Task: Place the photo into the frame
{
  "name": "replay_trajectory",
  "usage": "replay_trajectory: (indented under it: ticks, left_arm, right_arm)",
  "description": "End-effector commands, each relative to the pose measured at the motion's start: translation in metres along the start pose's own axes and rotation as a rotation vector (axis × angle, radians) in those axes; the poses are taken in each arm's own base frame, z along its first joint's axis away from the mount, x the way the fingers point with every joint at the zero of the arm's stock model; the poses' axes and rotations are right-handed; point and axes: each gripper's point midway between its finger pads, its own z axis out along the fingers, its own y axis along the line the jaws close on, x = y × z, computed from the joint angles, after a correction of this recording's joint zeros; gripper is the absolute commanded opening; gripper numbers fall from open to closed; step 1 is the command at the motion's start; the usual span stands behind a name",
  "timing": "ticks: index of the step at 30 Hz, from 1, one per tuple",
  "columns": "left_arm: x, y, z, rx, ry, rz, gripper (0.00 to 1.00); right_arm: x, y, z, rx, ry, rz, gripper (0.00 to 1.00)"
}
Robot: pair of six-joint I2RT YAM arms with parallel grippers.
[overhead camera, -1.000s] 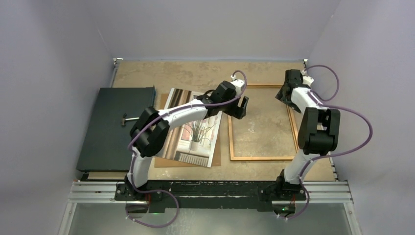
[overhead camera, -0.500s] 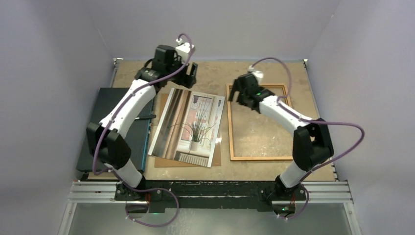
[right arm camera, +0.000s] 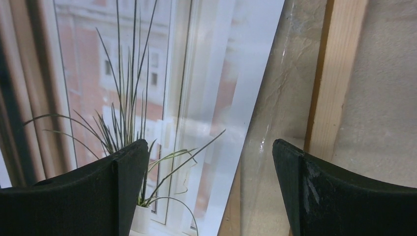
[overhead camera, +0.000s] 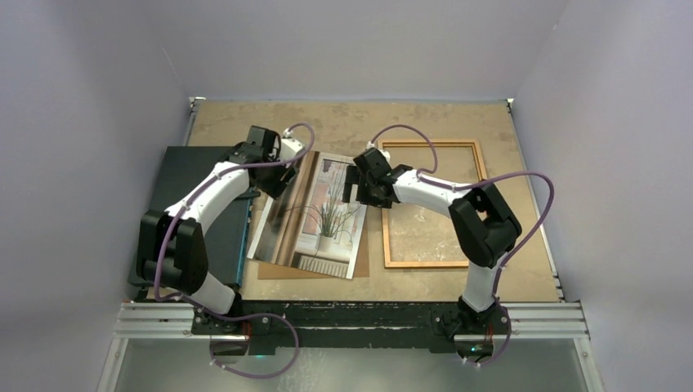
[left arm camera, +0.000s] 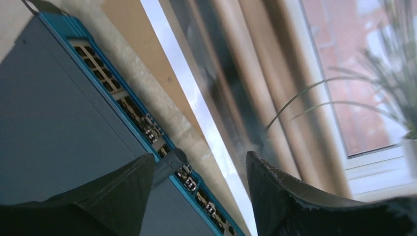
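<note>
The photo [overhead camera: 315, 216], a glossy print of a spiky plant by a window, lies flat on a brown backing board [overhead camera: 364, 263]. The frame [overhead camera: 433, 263] lies to its right, with bare table showing inside it. My left gripper [overhead camera: 274, 181] is open and low over the photo's far left edge. In the left wrist view that white edge [left arm camera: 206, 118] runs between the fingertips [left arm camera: 199, 169]. My right gripper [overhead camera: 358, 186] is open over the photo's far right edge. In the right wrist view the photo [right arm camera: 147, 78] is under the left finger, and the frame's wooden rail [right arm camera: 339, 64] is beside the right finger.
A dark flat box [overhead camera: 192, 220] lies left of the photo. Its blue-edged side [left arm camera: 123, 105] and the end of a hammer's handle are next to my left finger. The grey walls stand close on three sides of the table.
My left arm moved left from the frame's left side to the photo's left edge, and its jaws narrowed a little. My right arm swung left from the frame's far corner to the photo's right edge.
</note>
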Motion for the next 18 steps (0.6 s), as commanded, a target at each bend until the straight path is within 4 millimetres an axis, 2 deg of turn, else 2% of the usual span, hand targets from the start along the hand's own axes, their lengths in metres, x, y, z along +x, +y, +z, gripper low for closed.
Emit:
replay_trajectory:
  ticks: [1,9,14,18]
  left_arm:
    - [0.01,0.014,0.004,-0.079,-0.002,0.113,0.64]
    - [0.025,0.016,0.014,-0.117,0.001,0.174,0.61]
    - [0.036,0.018,0.035,-0.143,0.024,0.18,0.6]
    - [0.041,0.018,0.049,-0.157,0.034,0.169,0.59]
  right_arm:
    - [-0.008,0.01,0.004,-0.018,0.006,0.018,0.99]
    - [-0.017,-0.007,0.023,0.039,0.004,0.034,0.99]
    - [-0.026,-0.031,0.035,0.068,0.015,0.075,0.99]
    - [-0.028,-0.036,0.037,0.074,0.012,0.079,0.99]
